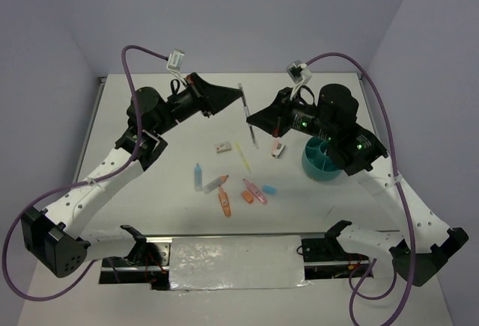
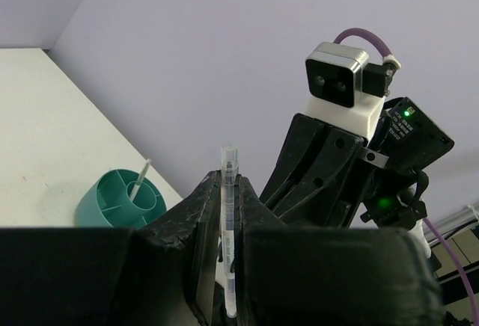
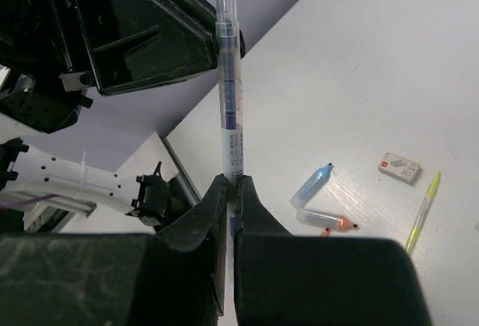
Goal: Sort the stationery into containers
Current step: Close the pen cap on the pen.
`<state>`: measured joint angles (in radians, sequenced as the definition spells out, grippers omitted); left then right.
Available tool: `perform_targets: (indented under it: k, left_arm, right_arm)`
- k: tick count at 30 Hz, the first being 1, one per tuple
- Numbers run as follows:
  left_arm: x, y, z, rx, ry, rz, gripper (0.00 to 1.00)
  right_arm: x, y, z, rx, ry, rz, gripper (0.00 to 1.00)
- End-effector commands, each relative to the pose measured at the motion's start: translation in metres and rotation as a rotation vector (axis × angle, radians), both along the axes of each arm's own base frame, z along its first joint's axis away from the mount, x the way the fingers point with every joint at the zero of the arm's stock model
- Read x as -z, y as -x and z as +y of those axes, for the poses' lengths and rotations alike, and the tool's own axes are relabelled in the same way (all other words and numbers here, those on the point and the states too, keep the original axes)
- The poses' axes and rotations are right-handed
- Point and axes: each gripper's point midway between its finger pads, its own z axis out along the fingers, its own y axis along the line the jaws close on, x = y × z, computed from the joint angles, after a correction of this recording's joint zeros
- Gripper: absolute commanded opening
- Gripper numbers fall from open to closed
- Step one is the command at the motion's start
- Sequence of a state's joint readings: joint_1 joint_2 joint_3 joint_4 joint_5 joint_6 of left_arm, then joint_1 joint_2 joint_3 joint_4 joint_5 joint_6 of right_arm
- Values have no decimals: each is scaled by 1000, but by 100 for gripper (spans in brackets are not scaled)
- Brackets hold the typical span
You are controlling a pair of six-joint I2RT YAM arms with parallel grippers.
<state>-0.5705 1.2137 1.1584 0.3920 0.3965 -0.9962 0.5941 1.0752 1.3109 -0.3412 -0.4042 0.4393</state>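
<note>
A thin grey-clear pen (image 1: 245, 111) hangs in the air above the table's far middle, held near its upper end and at its middle. My left gripper (image 1: 233, 103) is shut on its upper part, and the pen stands between the jaws in the left wrist view (image 2: 227, 214). My right gripper (image 1: 255, 124) is shut on its middle, and the pen rises from the jaws in the right wrist view (image 3: 230, 102). The teal cup (image 1: 309, 163) with dividers stands at the right under the right arm. It also shows in the left wrist view (image 2: 105, 208) with one thin pen (image 2: 139, 178) in it.
On the table lie a yellow pen (image 1: 243, 156), a light blue tube (image 1: 198, 177), a clear orange-tipped highlighter (image 1: 216, 184), an orange highlighter (image 1: 224, 203), a pink highlighter (image 1: 255, 191), a blue eraser (image 1: 269, 189), a white eraser (image 1: 223, 147) and a pink-white piece (image 1: 276, 147).
</note>
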Motion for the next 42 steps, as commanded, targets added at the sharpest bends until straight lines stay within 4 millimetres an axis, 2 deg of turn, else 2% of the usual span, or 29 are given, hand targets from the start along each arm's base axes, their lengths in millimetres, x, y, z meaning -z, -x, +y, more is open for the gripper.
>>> perform_targets:
  k: [1, 10, 14, 15, 17, 18, 19, 20, 21, 22, 23, 24, 25, 26, 28, 29, 30, 32, 35, 42]
  left_arm:
    - [46, 54, -27, 272, -144, 101, 0]
    - [56, 62, -34, 280, -163, 117, 0]
    - [54, 60, -29, 247, -170, 110, 0]
    - [47, 59, -28, 236, -172, 98, 0]
    - [50, 54, -24, 196, -217, 92, 0]
    - [40, 49, -19, 169, -219, 71, 0]
    - [41, 46, -15, 149, -247, 64, 9]
    - [33, 43, -11, 139, -247, 41, 15]
    - [18, 36, -2, 109, -245, 16, 23]
    - [12, 35, 3, 105, -259, -12, 39]
    - [2, 32, 8, 92, -256, -37, 45]
    - [-17, 27, 16, 62, -244, -81, 52]
    - [-25, 27, 19, 66, -243, -114, 62]
    - [-42, 28, 22, 59, -228, -155, 64]
    - [-53, 23, 22, 71, -212, -190, 70]
    - [-62, 21, 23, 68, -201, -211, 71]
    - [-61, 17, 20, 77, -193, -201, 71]
    - [-73, 13, 21, 69, -165, -234, 72]
    - [-67, 1, 14, 74, -166, -205, 71]
    - [-64, -1, 8, 109, -150, -188, 65]
  right_arm:
    - [-114, -26, -29, 176, -205, -337, 0]
    - [-126, -33, -30, 155, -201, -354, 0]
    - [-114, -35, -28, 148, -170, -355, 0]
    - [-112, -34, -29, 147, -164, -355, 0]
    - [-104, -33, -30, 147, -141, -364, 0]
    - [-103, -29, -30, 133, -133, -371, 0]
    - [-100, -28, -30, 127, -123, -370, 0]
    - [-95, -26, -30, 118, -105, -373, 0]
    - [-88, -25, -29, 107, -86, -357, 0]
    - [-84, -21, -27, 80, -73, -350, 0]
    - [-78, -19, -25, 64, -54, -345, 0]
    - [-69, -16, -22, 37, -39, -322, 0]
    - [-62, -12, -20, 18, -29, -309, 0]
    - [-57, -9, -18, 5, -26, -296, 0]
    - [-45, -1, -13, -28, -29, -268, 0]
    - [-42, 2, -12, -39, -31, -259, 0]
    - [-40, 5, -9, -54, -34, -254, 0]
    - [-32, 11, -4, -80, -32, -234, 0]
    - [-31, 21, 3, -116, -41, -233, 0]
    - [-30, 23, 9, -130, -37, -218, 0]
